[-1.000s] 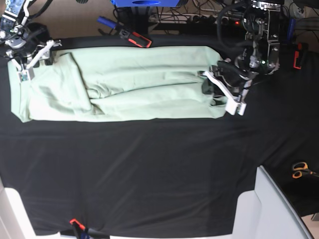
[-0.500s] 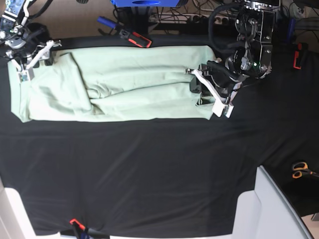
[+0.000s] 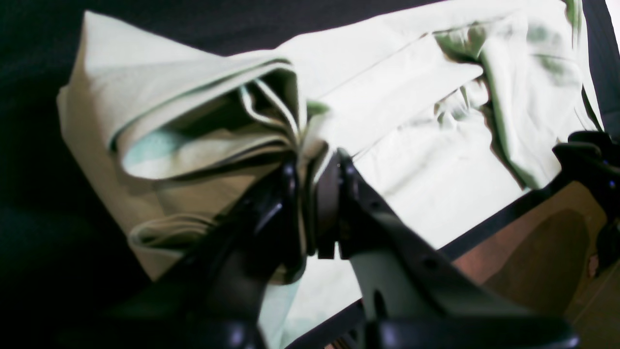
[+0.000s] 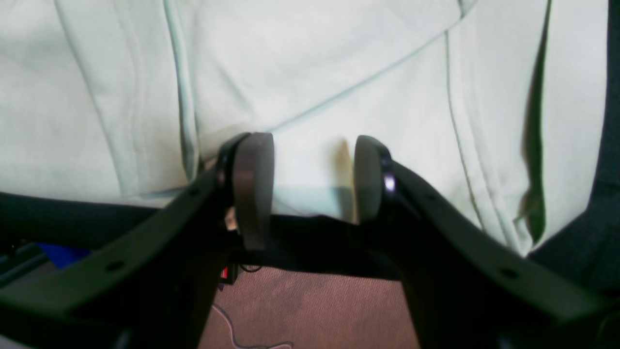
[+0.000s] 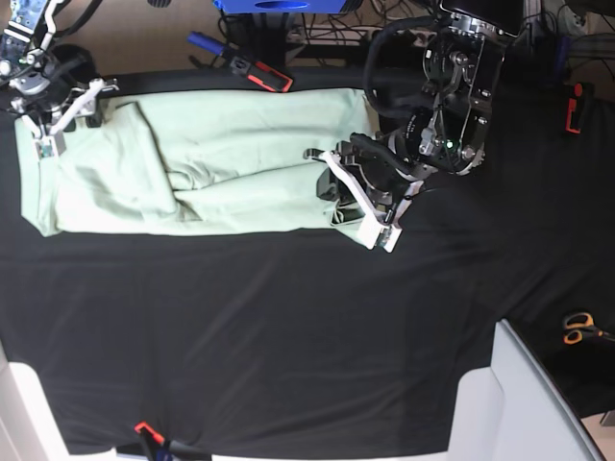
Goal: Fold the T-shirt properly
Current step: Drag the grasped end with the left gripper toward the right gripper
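Note:
The pale green T-shirt (image 5: 221, 163) lies lengthwise across the far half of the black tablecloth (image 5: 288, 327). My left gripper (image 5: 334, 200) is shut on the shirt's right end and holds that end bunched and lifted over the rest of the cloth. In the left wrist view, several folded layers of the T-shirt (image 3: 411, 111) fan out from the left gripper (image 3: 312, 160). My right gripper (image 5: 75, 120) stands at the shirt's far left corner. In the right wrist view the right gripper (image 4: 310, 184) is open over the T-shirt (image 4: 315, 72) at the table's edge, with nothing pinched.
Orange-handled scissors (image 5: 579, 328) lie at the right edge. A red and black tool (image 5: 261, 75) and a blue object (image 5: 204, 42) sit behind the table's far edge. A red clamp (image 5: 574, 108) is at the far right. White blocks (image 5: 519, 403) stand at the lower right corner.
My left gripper has travelled leftward with the shirt's right end, so the shirt's spread is shorter. The right gripper has stayed where it was.

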Tool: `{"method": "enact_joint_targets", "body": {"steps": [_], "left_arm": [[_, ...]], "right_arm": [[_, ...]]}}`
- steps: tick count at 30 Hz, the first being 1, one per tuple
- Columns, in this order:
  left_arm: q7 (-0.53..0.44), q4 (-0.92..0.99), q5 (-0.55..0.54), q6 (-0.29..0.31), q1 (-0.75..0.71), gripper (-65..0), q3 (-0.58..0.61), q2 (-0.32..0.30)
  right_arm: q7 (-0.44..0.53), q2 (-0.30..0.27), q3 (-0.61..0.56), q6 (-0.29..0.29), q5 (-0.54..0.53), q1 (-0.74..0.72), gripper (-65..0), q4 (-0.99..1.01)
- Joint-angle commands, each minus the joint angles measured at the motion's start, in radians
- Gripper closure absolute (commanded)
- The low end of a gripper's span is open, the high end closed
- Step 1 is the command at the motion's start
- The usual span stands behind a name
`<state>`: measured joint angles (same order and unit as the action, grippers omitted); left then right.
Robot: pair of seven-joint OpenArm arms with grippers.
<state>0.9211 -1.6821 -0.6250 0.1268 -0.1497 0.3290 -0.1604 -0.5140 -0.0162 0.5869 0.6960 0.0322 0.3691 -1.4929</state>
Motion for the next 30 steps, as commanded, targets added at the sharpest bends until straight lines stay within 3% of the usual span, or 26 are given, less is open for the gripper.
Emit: {"method": "enact_joint_targets", "body": {"steps": [1,5,8,10,19,30], "left_arm": [[-0.014,-0.017,-0.012,-0.002,0.017,0.0,0.008,0.008],[-0.014,-0.017,-0.012,-0.017,0.023,0.0,0.049,0.012],[-0.014,-0.017,-0.012,-0.108,0.052,0.0,0.106,0.014],[-0.014,-0.017,-0.012,-0.137,0.072,0.0,0.155,0.011],[-0.014,0.030,-0.012,-0.143,0.131,0.0,0.266,0.034],[-0.014,0.095,-0.012,-0.143,0.160,0.0,0.266,0.081]], "right_arm": [[0.016,-0.009,0.008,0.002,-0.010,0.001,-26.4,-0.012],[0.016,-0.011,0.008,0.002,-0.010,0.001,-26.4,-0.012],[0.016,-0.011,0.008,0.002,-0.010,0.001,-26.4,-0.012],[0.016,-0.011,0.008,0.002,-0.010,0.001,-26.4,-0.012],[0.016,-0.011,0.008,0.002,-0.010,0.003,-26.4,-0.012],[0.016,-0.011,0.008,0.002,-0.010,0.005,-26.4,-0.012]]}}
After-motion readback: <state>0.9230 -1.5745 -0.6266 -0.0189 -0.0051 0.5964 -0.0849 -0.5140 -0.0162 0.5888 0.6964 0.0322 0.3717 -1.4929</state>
